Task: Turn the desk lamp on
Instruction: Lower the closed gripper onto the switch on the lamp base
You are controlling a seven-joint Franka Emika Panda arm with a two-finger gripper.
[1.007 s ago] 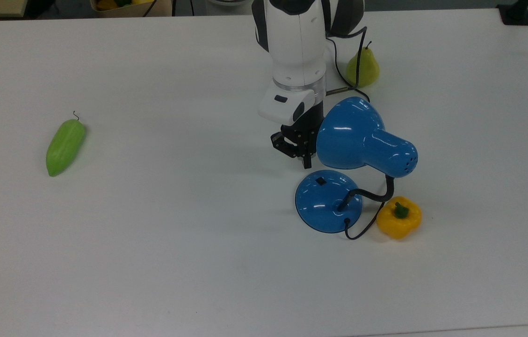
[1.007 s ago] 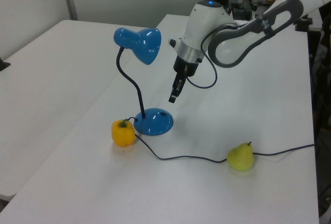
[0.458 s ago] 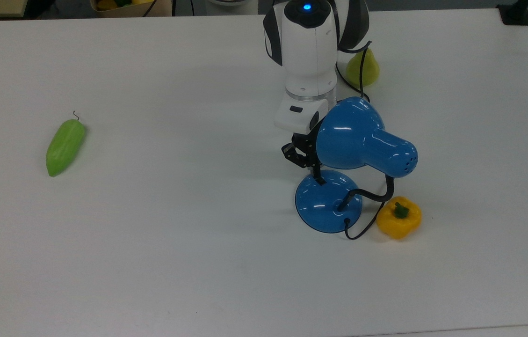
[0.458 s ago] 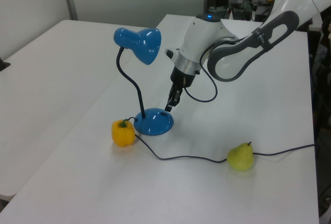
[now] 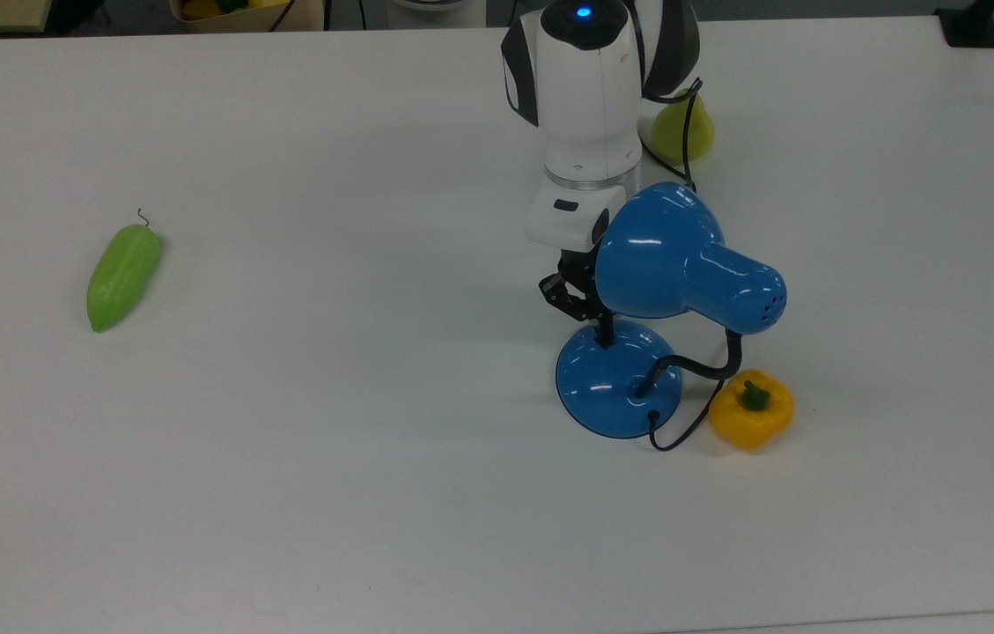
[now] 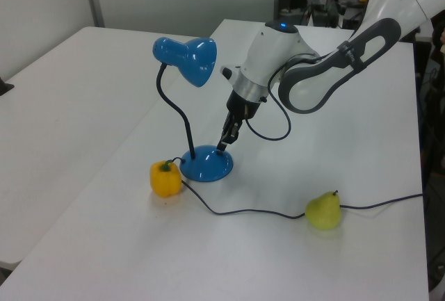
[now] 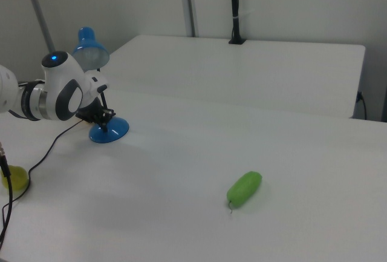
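Top view: I see the desk lamp (image 5: 688,264) right of centre on the white table (image 5: 329,440), its cone shade raised above the round blue base (image 5: 615,383), with the black gooseneck (image 5: 708,365) curving off the base's right side. The gripper (image 5: 604,336) reaches down from the far side, its tip on the far edge of the base where the shade partly covers it; the fingers look drawn together into one narrow point, holding nothing. A yellow bell pepper (image 5: 752,409) lies just right of the base, a pear (image 5: 681,132) stands farther back behind the arm, and a green pepper (image 5: 122,276) lies well apart on the top view's left. Left view: I see the lamp (image 6: 186,58) upright, the gripper (image 6: 222,147) angled down with its tip touching the top of the base (image 6: 206,164). The black cord (image 6: 257,212) runs from the base past the pear (image 6: 323,210) toward the left view's right; the yellow pepper (image 6: 165,179) sits just beside the base on the left view's left. Right view: I see the lamp base (image 7: 109,131) at the right view's left, the gripper (image 7: 103,127) on it, the green pepper (image 7: 244,189) nearer the camera.
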